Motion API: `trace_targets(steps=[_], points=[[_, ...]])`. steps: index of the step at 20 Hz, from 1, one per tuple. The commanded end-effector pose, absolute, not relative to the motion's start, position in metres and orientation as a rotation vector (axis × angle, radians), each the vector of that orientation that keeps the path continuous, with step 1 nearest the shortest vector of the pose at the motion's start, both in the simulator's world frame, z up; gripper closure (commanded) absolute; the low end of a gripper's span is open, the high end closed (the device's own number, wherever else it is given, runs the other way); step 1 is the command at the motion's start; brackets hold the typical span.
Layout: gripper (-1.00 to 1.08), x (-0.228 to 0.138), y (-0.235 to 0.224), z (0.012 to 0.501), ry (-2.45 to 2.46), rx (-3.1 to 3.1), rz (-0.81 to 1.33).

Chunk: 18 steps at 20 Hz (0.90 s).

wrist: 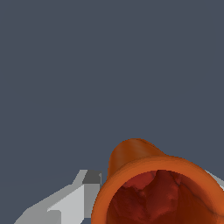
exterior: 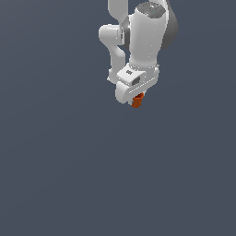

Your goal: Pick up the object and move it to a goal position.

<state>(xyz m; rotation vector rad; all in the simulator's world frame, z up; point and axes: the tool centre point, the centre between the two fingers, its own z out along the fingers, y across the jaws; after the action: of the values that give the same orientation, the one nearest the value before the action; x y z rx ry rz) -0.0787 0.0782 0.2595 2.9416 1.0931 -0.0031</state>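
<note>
Arm (exterior: 138,41) was the biggest thing in frame: one white Panda reaching down over a flat slate-grey ground (exterior: 55,175), wrist pointing down. No goal marker showed in either view, so which way the carry had to go couldn't be read from these frames.

Gripper (exterior: 133,97) sat at the arm's lower end, far larger than its load. In the wrist view one grey-white finger (wrist: 72,202) ran right alongside the cup wall, touching or very nearly; only a sliver of the other showed at the cup's far edge. Judged as closed narrow around the cup, holding it.

Orange-red cup (exterior: 137,100) sat between the fingers, poking out just below the tips. Its hollow mouth (wrist: 159,197) faced the wrist camera and the narrower closed end (wrist: 133,151) pointed away, so the long axis ran roughly along the fingers. Contact with the ground couldn't be told.
</note>
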Motion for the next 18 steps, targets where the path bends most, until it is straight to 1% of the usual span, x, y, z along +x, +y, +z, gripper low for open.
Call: trace_targets(steps=[1,10,18], points=[[1.08,-0.09,0.095,0.282,1.092,2.941,-0.003],[1.08,-0.117,0.14,0.345,1.094,2.944,-0.001],[1.08,-0.125,0.156,0.366,1.093,2.945,-0.001]])
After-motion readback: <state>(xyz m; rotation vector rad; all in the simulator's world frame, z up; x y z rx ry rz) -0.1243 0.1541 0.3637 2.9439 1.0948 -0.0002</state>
